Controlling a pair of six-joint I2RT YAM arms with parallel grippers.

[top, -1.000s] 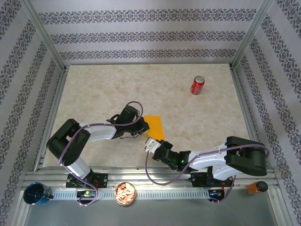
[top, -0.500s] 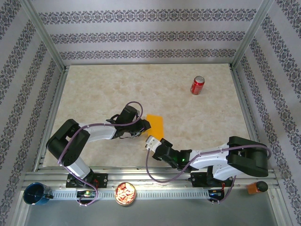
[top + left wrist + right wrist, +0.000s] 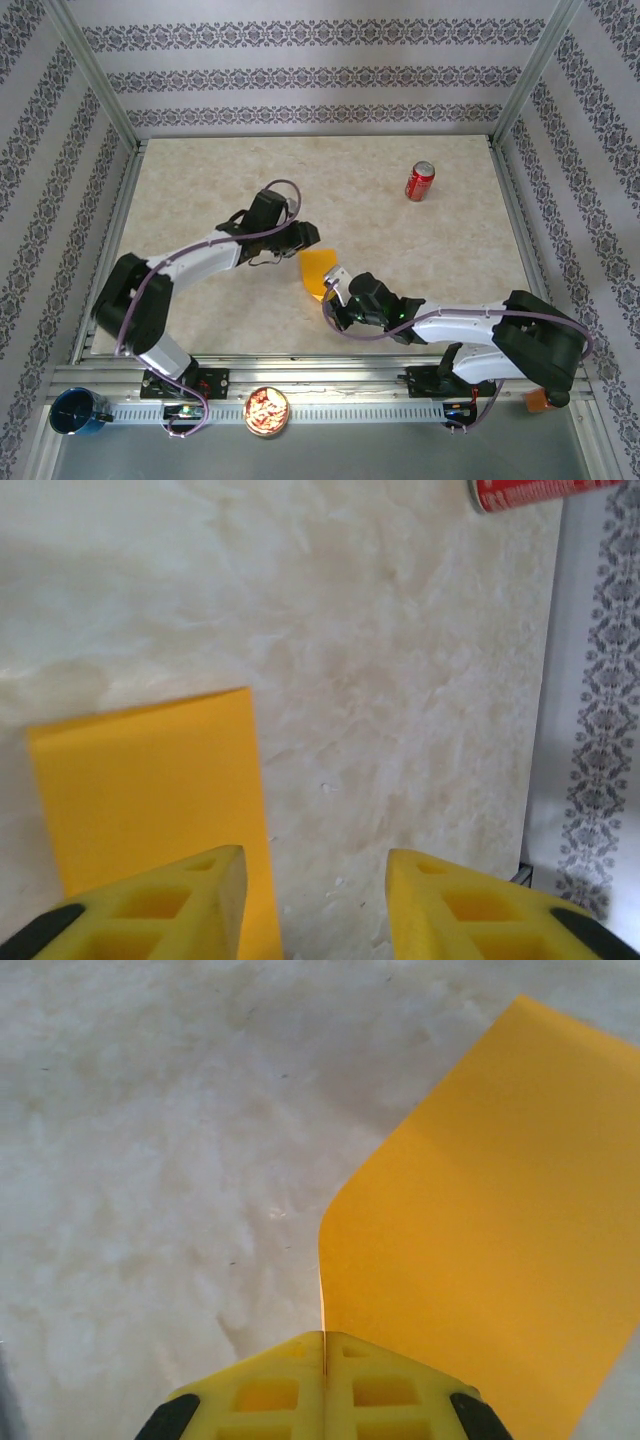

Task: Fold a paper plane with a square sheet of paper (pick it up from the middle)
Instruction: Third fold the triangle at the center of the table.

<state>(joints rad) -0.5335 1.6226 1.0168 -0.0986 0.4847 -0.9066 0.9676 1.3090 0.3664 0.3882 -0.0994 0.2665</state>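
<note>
Folded orange paper [image 3: 315, 272], red soda can [image 3: 419, 181], white lettering illegible

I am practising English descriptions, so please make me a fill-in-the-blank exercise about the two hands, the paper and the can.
The right hand is ____ on an edge of the orange-yellow paper.
The left hand has its fingers ____ and holds nothing.
The soda can on the table is ____ in colour.
Missing words: shut; open; red.

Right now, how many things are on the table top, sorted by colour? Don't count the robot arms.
Red: 1, the soda can
Orange-yellow: 1, the sheet of paper
Total: 2
</note>
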